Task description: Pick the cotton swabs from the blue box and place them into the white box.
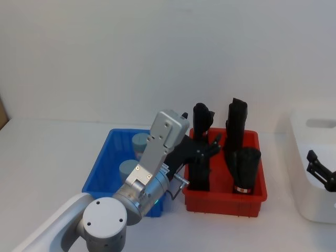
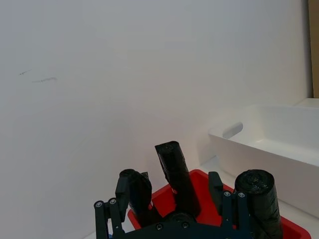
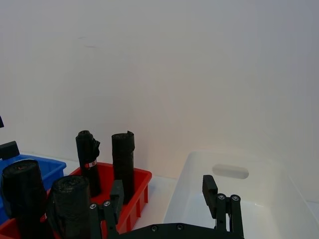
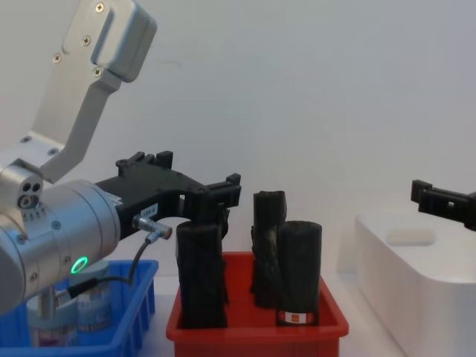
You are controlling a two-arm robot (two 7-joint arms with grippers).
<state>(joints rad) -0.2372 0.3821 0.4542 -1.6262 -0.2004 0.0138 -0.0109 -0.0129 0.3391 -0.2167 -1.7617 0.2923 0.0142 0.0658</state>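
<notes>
The blue box [image 1: 97, 168] sits left of centre, with two cotton swabs tubs in it, one at the rear [image 1: 140, 140] and one nearer [image 1: 128, 168]. A tub [image 4: 89, 309] also shows low in the chest view behind the blue wall [image 4: 141, 297]. My left gripper [image 1: 212, 144] is open and empty; it reaches past the blue box and hovers over the left part of the red bin. The white box [image 1: 307, 199] stands at the far right. Above its near-left side hangs my right gripper [image 1: 317, 165], open with nothing in it.
A red bin [image 1: 220, 202] between the two boxes holds several tall black rolls [image 1: 244, 165] standing upright. They rise close under and beside the left gripper's fingers [image 2: 129, 191]. A white wall runs behind the table.
</notes>
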